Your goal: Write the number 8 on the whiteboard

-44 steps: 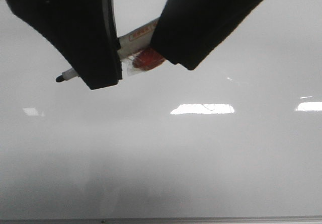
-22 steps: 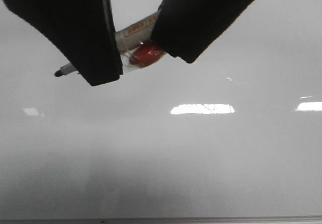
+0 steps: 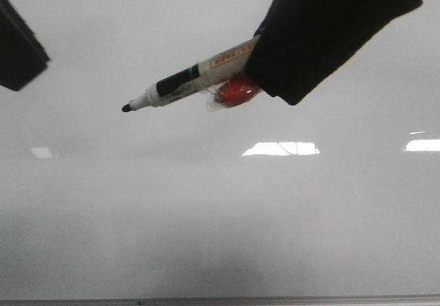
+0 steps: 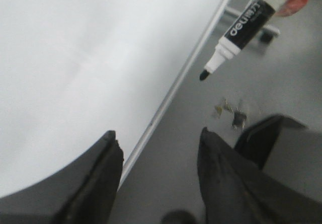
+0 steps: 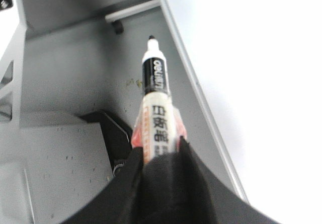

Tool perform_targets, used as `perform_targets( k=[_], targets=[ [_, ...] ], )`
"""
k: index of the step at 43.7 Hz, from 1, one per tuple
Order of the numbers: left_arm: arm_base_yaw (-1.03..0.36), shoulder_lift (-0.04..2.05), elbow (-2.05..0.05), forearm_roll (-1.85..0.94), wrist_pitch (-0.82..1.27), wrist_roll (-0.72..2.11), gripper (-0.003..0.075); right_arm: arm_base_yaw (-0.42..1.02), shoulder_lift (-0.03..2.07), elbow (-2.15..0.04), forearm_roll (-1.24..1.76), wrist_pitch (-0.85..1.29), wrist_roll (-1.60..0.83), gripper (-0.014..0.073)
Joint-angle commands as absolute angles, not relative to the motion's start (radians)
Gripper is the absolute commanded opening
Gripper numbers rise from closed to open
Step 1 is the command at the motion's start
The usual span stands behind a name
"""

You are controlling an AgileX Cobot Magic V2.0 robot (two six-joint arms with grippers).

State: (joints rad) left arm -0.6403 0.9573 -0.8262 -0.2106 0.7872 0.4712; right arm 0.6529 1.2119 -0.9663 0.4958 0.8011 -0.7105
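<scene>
Marker (image 3: 189,82) clamped by right gripper (image 5: 162,156), cap off, tip aimed out for writing. Left gripper (image 4: 158,151) jaws apart, empty. Whiteboard (image 3: 220,216) blank; no 8 visible.

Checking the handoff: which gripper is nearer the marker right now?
Right. The right gripper is shut on the marker; the left gripper is open, apart from the marker, holding nothing.

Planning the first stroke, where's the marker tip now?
In the front view the marker tip hangs left of centre over the whiteboard, held by the right tool.
</scene>
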Motion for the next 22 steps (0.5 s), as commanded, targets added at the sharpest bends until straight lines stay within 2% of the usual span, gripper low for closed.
perform_targets(
  k=[1,4,7,18,22],
  targets=[
    [-0.573,0.791,-0.727,-0.302,0.577,0.456,0.0347,0.625,1.18,-0.946,0.586,0.679,-0.712,-0.0069],
    [-0.521,0.67,-0.639,-0.344,0.489,0.449,0.0337,0.616,1.174,-0.903,0.63,0.605,-0.712,-0.0069],
    [-0.469,0.552,-0.556,-0.39,0.435,0.449,0.0285,0.616,1.171,-0.864,0.669,0.539,-0.712,-0.0069],
    [-0.355,0.25,-0.406,-0.434,0.432,0.449,-0.0015,0.616,1.171,-0.808,0.739,0.388,-0.712,-0.0069],
    [-0.349,0.203,-0.398,-0.448,0.431,0.449,-0.002,0.616,1.171,-0.808,0.739,0.391,-0.712,-0.0069]
  ],
)
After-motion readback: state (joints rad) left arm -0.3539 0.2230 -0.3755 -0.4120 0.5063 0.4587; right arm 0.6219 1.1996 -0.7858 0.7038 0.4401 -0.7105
